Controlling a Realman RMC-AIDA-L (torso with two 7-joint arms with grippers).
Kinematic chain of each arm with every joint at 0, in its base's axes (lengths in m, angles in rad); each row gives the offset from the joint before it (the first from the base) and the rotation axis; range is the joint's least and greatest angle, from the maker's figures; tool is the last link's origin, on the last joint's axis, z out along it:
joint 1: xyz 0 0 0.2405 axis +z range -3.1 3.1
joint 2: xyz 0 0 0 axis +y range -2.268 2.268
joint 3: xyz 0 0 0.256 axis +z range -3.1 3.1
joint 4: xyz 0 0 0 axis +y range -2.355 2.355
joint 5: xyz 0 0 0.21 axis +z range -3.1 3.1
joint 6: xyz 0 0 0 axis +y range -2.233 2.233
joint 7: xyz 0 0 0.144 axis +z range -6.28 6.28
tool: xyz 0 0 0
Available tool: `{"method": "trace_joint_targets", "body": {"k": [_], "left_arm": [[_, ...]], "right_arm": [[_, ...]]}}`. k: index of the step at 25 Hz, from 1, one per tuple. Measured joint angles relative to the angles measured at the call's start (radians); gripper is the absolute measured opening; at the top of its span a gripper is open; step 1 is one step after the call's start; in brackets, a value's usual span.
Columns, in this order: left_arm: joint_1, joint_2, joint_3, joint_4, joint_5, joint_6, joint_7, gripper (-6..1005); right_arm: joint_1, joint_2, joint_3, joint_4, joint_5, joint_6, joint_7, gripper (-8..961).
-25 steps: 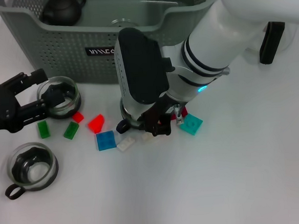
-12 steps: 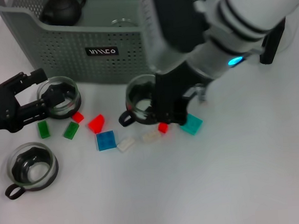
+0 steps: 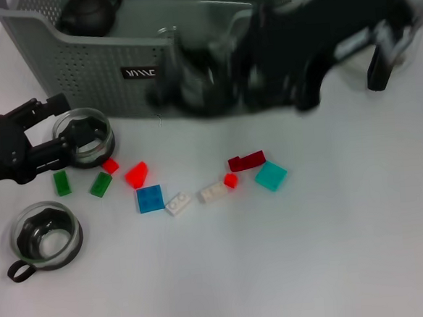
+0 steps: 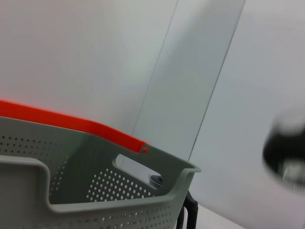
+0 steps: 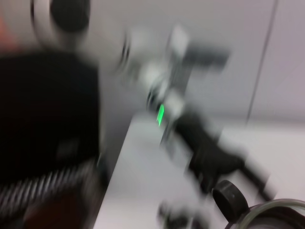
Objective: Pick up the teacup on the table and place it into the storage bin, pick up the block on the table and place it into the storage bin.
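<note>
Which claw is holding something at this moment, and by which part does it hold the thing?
The right claw carries a glass teacup in front of the storage bin; blur hides the place of the hold. The left claw is at the rim of another teacup.

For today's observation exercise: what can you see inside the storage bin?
Inside the bin, a dark teapot sits in the far left corner. The right gripper, carrying a teacup, blurs across the front wall, covering much of the interior.
</note>
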Motion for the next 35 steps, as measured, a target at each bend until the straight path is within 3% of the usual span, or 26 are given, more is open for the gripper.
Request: {"method": "trace_joint_targets", "body": {"k": [5,9,12,17,20,21,22,28,31,35], "left_arm": [[0.002,0.0,-0.005,0.0,0.0,0.0,0.0,855],[-0.001,0.0,-0.005,0.0,0.0,0.0,0.0,855],[-0.005,0.0,-0.006,0.0,0.0,0.0,-0.004,855],[-0.003,0.0,-0.007,0.0,0.0,-0.001,-0.005,855],[0.0,0.0,-0.008,0.0,0.0,-0.003,-0.005,855],[0.0,0.0,-0.011,0.0,0.0,-0.003,-0.005,855],[0.001,-0.001,-0.013,0.0,0.0,-0.003,-0.006,855],[0.002,-0.001,-0.017,-0.012,0.0,-0.009,-0.007,855],[0.004,-0.001,-0.017,-0.014,0.002,-0.015,-0.007,855],[0.004,0.0,-0.016,-0.014,0.004,-0.016,-0.007,855]], "right_arm": [[-0.054,0.001,0.162,0.041,0.221,0.087,-0.075,57],[-0.082,0.005,0.132,0.046,0.29,0.32,-0.022,58],[-0.061,-0.002,0.048,0.043,0.231,0.517,0.084,58],[0.1,-0.003,-0.049,0.106,-0.148,0.734,0.3,57],[0.256,0.0,-0.061,0.268,-0.353,0.765,0.359,57],[0.348,0.001,-0.061,0.4,-0.447,0.802,0.375,57],[0.348,0.001,-0.061,0.4,-0.447,0.802,0.375,57],[0.483,0.011,-0.128,0.702,-0.573,1.014,0.411,57],[0.513,0.015,-0.202,0.832,-0.56,1.138,0.418,57],[0.52,0.017,-0.257,0.891,-0.523,1.192,0.414,57]]}}
